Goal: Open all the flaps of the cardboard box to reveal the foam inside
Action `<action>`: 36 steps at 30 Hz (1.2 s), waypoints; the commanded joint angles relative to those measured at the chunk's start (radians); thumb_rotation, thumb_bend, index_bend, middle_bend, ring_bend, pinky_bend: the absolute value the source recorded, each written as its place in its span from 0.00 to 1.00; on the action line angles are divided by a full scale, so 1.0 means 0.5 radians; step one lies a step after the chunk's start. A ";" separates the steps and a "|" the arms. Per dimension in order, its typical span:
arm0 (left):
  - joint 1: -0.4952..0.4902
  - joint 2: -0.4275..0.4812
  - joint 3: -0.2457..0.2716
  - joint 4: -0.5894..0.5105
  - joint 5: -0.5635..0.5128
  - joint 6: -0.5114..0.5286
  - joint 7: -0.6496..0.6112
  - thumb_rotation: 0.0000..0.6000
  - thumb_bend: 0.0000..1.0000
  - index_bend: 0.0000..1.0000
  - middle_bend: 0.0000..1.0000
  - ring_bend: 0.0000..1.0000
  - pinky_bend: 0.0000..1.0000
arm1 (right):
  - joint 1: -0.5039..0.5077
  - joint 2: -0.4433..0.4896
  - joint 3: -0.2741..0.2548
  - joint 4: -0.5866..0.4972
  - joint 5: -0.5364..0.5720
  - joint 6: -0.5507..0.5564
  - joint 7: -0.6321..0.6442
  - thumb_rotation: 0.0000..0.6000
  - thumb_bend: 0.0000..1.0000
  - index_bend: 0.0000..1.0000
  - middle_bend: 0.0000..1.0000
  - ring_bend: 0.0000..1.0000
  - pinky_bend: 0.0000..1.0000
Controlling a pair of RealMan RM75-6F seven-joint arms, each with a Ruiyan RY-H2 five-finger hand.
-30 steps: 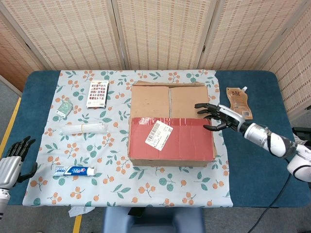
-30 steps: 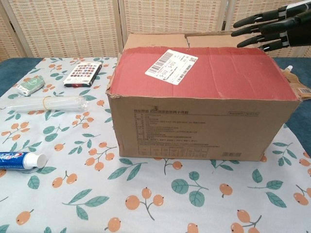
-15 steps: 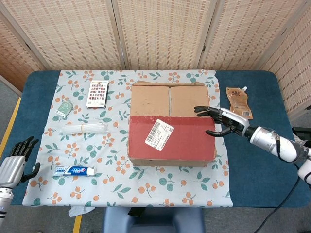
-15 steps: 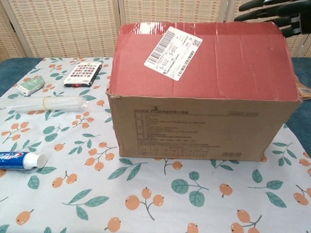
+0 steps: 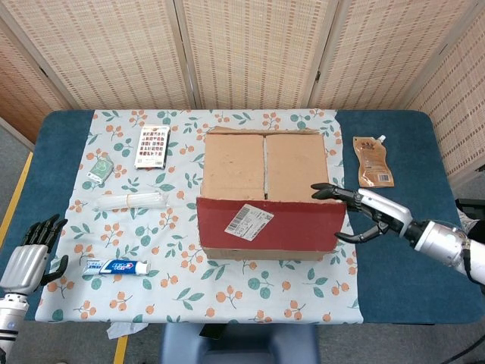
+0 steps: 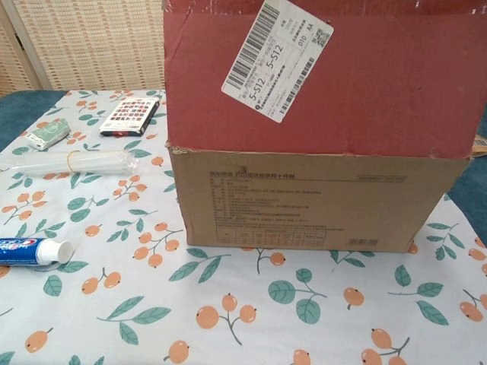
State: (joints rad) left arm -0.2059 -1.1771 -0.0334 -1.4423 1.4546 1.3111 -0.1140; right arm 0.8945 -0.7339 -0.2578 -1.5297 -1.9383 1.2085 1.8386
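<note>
i am on the first flap now: the red taped flap [image 5: 265,224] of the cardboard box [image 5: 264,165] stands almost upright, and my right hand [image 5: 362,214] is at its right end, fingers spread apart and holding nothing, the upper fingers touching the flap edge. the box lies just to the left of this hand. i think next i must push this flap down toward me, then go to the two inner flaps [image 5: 292,167], which are beyond the hand. my left hand [image 5: 30,254] waits far to the left, open
</note>
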 commanded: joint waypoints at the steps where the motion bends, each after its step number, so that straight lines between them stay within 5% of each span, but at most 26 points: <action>1: 0.004 -0.005 0.004 -0.010 0.010 0.015 0.033 1.00 0.56 0.00 0.00 0.00 0.00 | -0.065 0.140 -0.039 -0.186 -0.025 0.034 -0.184 1.00 0.38 0.17 0.06 0.09 0.30; 9: 0.022 -0.024 0.003 -0.046 0.019 0.072 0.141 1.00 0.56 0.00 0.00 0.00 0.00 | -0.210 0.303 -0.122 -0.435 -0.154 0.086 -0.471 1.00 0.38 0.17 0.06 0.09 0.30; 26: 0.036 -0.030 0.014 -0.081 0.049 0.109 0.207 1.00 0.56 0.00 0.00 0.00 0.00 | -0.460 0.224 -0.201 -0.426 -0.247 0.119 -0.789 1.00 0.38 0.17 0.04 0.07 0.30; 29: 0.032 -0.027 0.017 -0.080 0.051 0.099 0.195 1.00 0.56 0.00 0.00 0.00 0.00 | -0.474 0.199 -0.135 -0.447 -0.148 0.055 -1.008 1.00 0.38 0.17 0.04 0.06 0.23; 36: 0.031 -0.016 0.020 -0.078 0.053 0.092 0.182 1.00 0.55 0.00 0.00 0.00 0.00 | -0.483 0.117 0.229 -0.638 0.349 -0.160 -2.211 1.00 0.38 0.30 0.03 0.03 0.01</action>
State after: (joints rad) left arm -0.1917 -1.1854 -0.0224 -1.4806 1.4829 1.3548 -0.0259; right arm 0.6543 -0.6446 -0.2638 -1.7866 -1.9193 1.2049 1.0797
